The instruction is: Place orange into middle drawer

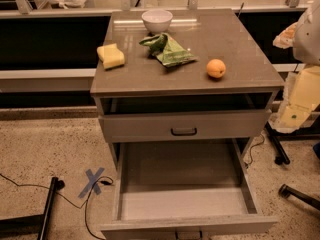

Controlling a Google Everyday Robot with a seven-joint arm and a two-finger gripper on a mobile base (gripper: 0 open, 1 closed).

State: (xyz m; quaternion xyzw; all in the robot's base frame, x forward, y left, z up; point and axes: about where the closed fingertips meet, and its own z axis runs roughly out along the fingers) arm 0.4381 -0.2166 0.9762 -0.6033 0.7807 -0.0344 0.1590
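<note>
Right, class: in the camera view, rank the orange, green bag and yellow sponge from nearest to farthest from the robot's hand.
The hand hangs at the right edge, beside the cabinet.
1. Orange, right side of the top.
2. Green bag, middle.
3. Yellow sponge, left edge.

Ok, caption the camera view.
Orange on cabinet top, middle drawer pulled open below; robot arm at right edge, gripper in view.

The counter (240, 49) held one orange (216, 68), one bowl (157, 20), one sponge (111, 56) and one green bag (168, 50). Two drawers showed, the middle drawer (182, 204) and an upper drawer (145, 126). One pincer (286, 35) hung at the right edge.
</note>
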